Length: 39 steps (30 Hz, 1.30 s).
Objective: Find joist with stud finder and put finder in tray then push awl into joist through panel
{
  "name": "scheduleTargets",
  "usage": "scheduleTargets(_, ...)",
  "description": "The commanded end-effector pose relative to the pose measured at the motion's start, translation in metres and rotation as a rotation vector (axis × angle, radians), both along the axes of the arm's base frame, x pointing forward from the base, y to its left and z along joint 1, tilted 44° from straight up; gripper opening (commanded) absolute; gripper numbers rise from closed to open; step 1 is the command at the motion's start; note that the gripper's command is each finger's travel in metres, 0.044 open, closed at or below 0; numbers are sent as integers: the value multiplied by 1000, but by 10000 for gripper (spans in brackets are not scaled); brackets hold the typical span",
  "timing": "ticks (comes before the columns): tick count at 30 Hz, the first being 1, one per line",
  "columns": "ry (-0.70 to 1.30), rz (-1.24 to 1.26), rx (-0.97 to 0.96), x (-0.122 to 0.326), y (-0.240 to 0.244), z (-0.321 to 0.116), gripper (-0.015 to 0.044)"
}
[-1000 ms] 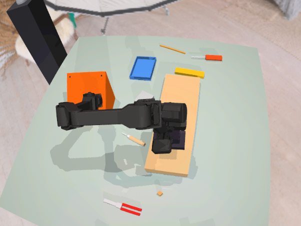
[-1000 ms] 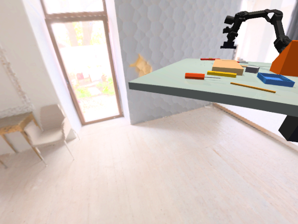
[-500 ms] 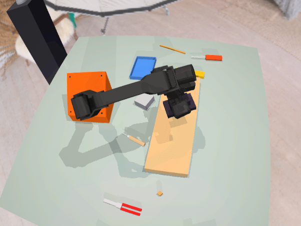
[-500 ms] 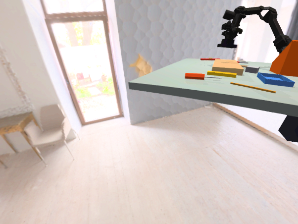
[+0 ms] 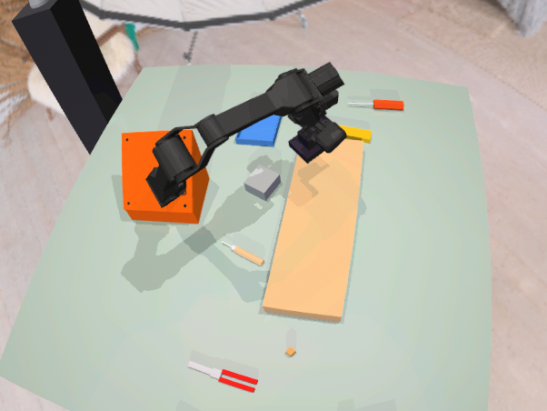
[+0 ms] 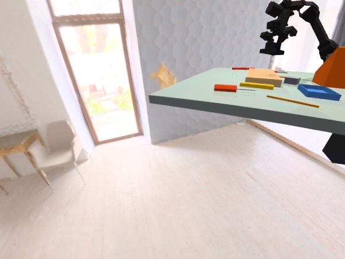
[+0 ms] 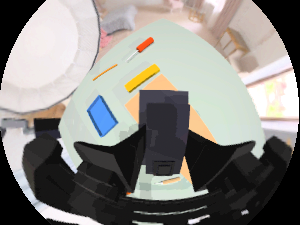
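Note:
My gripper (image 5: 314,136) (image 6: 274,46) (image 7: 163,127) is shut on the stud finder, a dark flat block (image 5: 304,149) (image 6: 271,52) (image 7: 167,114). It holds the block in the air, well above the table, near the far end of the tan floor panel (image 5: 313,255) (image 6: 263,74) (image 7: 161,83). The blue tray (image 5: 258,129) (image 6: 324,95) (image 7: 102,116) is empty and partly hidden by the arm in the top view. The awl (image 5: 248,255) (image 7: 171,181), with a tan handle and thin metal tip, lies on the table beside the panel. The joist is hidden.
A grey block (image 5: 262,181) (image 6: 291,80) sits between the orange arm base (image 5: 136,173) and the panel. A yellow bar (image 5: 359,134) (image 7: 142,78), orange-red screwdriver (image 5: 388,105) and thin orange stick (image 6: 292,101) lie beyond the panel. A red-handled tool (image 5: 236,375) and small orange cube (image 5: 290,351) lie at the opposite end.

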State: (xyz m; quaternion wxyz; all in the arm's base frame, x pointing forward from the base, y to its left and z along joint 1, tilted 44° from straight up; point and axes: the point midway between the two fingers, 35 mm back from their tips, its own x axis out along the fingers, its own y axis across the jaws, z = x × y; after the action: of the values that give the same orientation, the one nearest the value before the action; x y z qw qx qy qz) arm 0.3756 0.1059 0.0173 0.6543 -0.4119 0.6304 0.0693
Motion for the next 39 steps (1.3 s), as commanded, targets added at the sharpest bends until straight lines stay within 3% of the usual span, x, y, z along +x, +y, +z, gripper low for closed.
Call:
scheduleTargets(1,68,94,11,-14,35,-28,0)
scheduleTargets(15,291,348,-11,-87,111,-116,0)
scheduleTargets(27,475,541,-68,-170,142,-185,0)
scheduleTargets(39,485,551,-72,-174,134,-200,0)
